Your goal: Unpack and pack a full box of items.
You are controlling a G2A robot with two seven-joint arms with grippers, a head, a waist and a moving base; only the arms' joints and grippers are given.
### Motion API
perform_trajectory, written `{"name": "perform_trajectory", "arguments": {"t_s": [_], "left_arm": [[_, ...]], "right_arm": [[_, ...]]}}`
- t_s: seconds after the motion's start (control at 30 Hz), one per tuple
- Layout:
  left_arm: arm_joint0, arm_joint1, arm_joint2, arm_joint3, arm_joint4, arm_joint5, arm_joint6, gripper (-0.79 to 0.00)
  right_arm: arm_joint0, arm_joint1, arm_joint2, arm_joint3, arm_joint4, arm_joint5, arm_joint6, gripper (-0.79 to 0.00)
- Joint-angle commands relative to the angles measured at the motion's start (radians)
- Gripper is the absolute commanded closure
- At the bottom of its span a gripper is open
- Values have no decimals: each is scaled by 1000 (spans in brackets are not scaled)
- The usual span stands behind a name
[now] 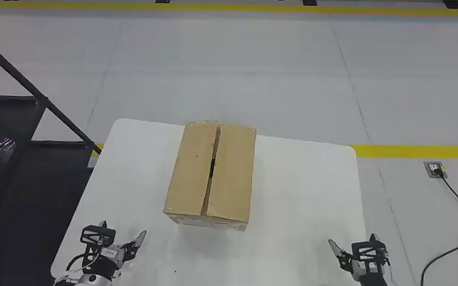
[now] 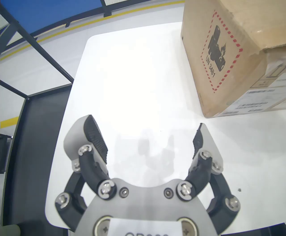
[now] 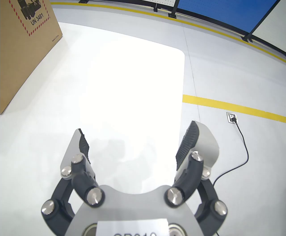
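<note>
Two hands show at the near edge of the white rectangular table (image 1: 304,192) in the top view: the left hand (image 1: 121,242) by the near left corner, the right hand (image 1: 353,252) by the near right corner. Each has its fingers spread wide with nothing between them. The brown cardboard box (image 1: 212,173) stands in the middle of the table, well apart from both hands. Its two top flaps are folded shut and meet along a seam that runs away from the robot (a thin dark gap shows partway along it). A yellow floor line (image 1: 413,151) runs off to the right beyond the table.

From the left wrist, the left hand (image 2: 145,125) is wide open and empty over bare table (image 2: 134,78), its ribbed black pads (image 2: 96,136) facing each other. The brown cardboard box (image 2: 243,24) stands ahead, apart from the fingers, with a red-dashed diamond label (image 2: 217,60) on its long side and white paper labels (image 2: 257,100) on its near end. A black metal frame (image 2: 35,51) stands just off the table.

From the right wrist, the right hand (image 3: 136,129) is likewise wide open and empty above the table (image 3: 123,89). A corner of the brown cardboard box (image 3: 24,55) stands ahead, well clear of the fingers. On the floor beyond the table edge lie the yellow floor line (image 3: 234,108) and a floor socket (image 3: 232,117) with a black cable (image 3: 245,154) plugged in.
</note>
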Motion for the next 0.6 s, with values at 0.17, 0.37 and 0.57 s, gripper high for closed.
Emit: {"name": "perform_trajectory", "arguments": {"t_s": [0.17, 0.37, 0.57], "left_arm": [[0, 0, 0, 0, 0, 0, 0, -785], [-15, 0, -1, 15, -2, -17, 2, -785], [-75, -1, -18, 49, -51, -65, 36, -785]], "right_arm": [[0, 0, 0, 0, 0, 0, 0, -785], [-10, -1, -15, -62, -34, -1, -26, -785], [12, -6, -95, -174, -157, -4, -31, -785]]}}
